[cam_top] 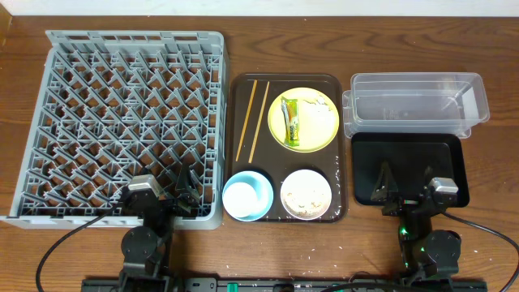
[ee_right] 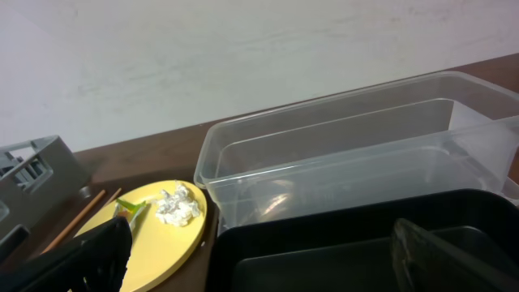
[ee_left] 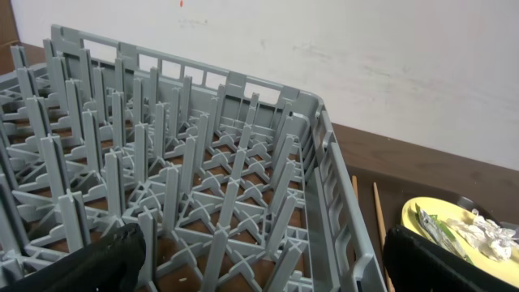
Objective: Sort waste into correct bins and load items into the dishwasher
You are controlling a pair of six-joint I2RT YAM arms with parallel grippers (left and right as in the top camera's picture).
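The left arm (cam_top: 144, 242) and right arm (cam_top: 431, 247) are matte black with rounded joints, each carrying a small grey boxy wrist camera (cam_top: 142, 186), black textured fingers (ee_left: 97, 264) and thin black cables (cam_top: 65, 240), and a green light (cam_top: 403, 233) glows on the right one.

Grey dish rack (cam_top: 134, 122) sits flat at far left of tabletop. Centre: round yellow plate (cam_top: 312, 134) w/ green-yellow wrapper (cam_top: 291, 122) lying on it; two chopsticks (cam_top: 251, 120) parallel just left of plate. Nearer front, light blue bowl (cam_top: 247, 195) upright, and beige bowl (cam_top: 285, 195) beside it holding rice-like crumbs (cam_top: 306, 196). Right: clear tub (cam_top: 415, 105), w/ black tray (cam_top: 405, 158) just in front.
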